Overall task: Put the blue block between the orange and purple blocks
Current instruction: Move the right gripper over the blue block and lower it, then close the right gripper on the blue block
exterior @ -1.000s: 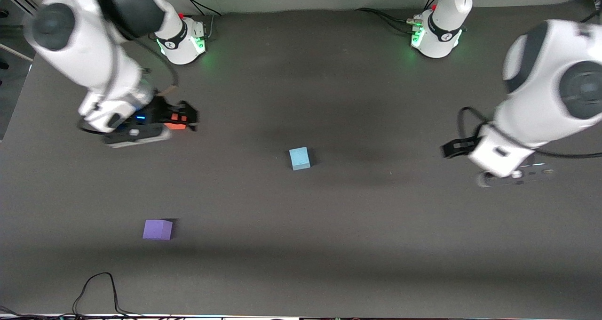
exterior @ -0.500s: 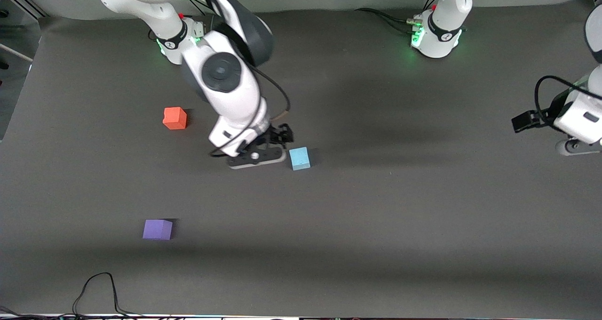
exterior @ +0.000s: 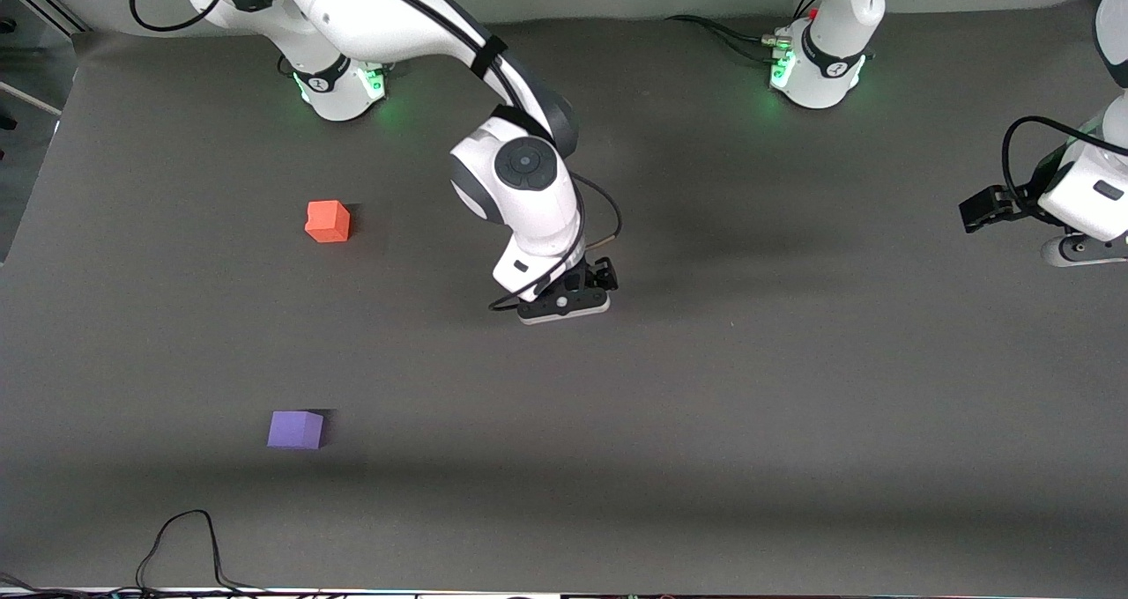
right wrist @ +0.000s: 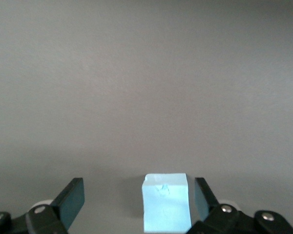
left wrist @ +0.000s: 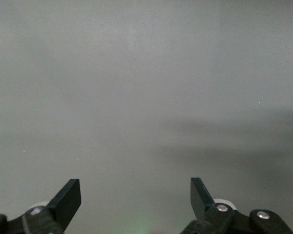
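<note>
The blue block [right wrist: 166, 202] lies mid-table beneath the spread fingers of the right gripper [right wrist: 139, 200], ungrasped. The pick step is judged in hand: lowering and closure are required next, then carriage between the orange block [exterior: 328, 221] and purple block [exterior: 295, 429]. The left gripper [left wrist: 136, 199] waits, spread.

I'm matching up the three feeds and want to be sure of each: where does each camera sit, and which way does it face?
Front view: high across the table, facing both arm bases; shows orange block, purple block, right gripper, left gripper.
Left wrist view: on the waiting left arm, facing bare table between open fingers.
Right wrist view: looks at blue block between open fingers.
Shared: both grippers and the table; the blue block only in the right wrist view.
</note>
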Robot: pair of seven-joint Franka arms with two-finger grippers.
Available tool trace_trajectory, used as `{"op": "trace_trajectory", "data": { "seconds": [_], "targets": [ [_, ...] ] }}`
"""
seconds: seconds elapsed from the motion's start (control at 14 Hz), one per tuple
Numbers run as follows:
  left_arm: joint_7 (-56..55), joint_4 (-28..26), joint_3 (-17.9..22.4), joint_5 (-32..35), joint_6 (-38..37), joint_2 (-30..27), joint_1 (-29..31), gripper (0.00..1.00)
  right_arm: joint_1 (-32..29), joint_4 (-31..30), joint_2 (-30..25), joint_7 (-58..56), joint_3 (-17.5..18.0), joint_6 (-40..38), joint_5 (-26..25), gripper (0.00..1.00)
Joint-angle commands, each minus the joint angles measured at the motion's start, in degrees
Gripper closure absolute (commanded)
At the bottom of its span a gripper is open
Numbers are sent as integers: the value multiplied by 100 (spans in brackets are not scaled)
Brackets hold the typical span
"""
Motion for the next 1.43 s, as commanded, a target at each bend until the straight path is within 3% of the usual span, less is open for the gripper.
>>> {"op": "trace_trajectory", "data": {
  "seconds": [0.0,0.64,1.0,1.07,1.14,1.21,1.29,1.36],
  "targets": [
    [54,-176,47,-249,48,-167,-66,0,5,-881,-245,157,-61,680,-161,0],
    [54,-123,56,-286,-145,-132,-75,0,216,-1059,89,1150,-17,901,-99,0],
    [72,-114,56,-268,-216,-123,-57,0,269,-1059,247,1151,-17,928,-126,1],
    [72,-114,56,-260,-216,-123,-57,0,260,-1050,265,1142,-26,936,-143,7],
    [72,-114,56,-259,-216,-123,-57,0,260,-1059,265,1142,-26,980,-161,23],
    [72,-114,56,-259,-216,-123,-57,0,260,-1059,274,1133,-26,998,-161,48],
    [72,-114,56,-259,-216,-123,-49,0,251,-1059,291,1116,-26,989,-161,66],
    [72,-114,56,-259,-216,-123,-57,0,216,-1059,274,1098,-26,963,-161,71]
  ]
}}
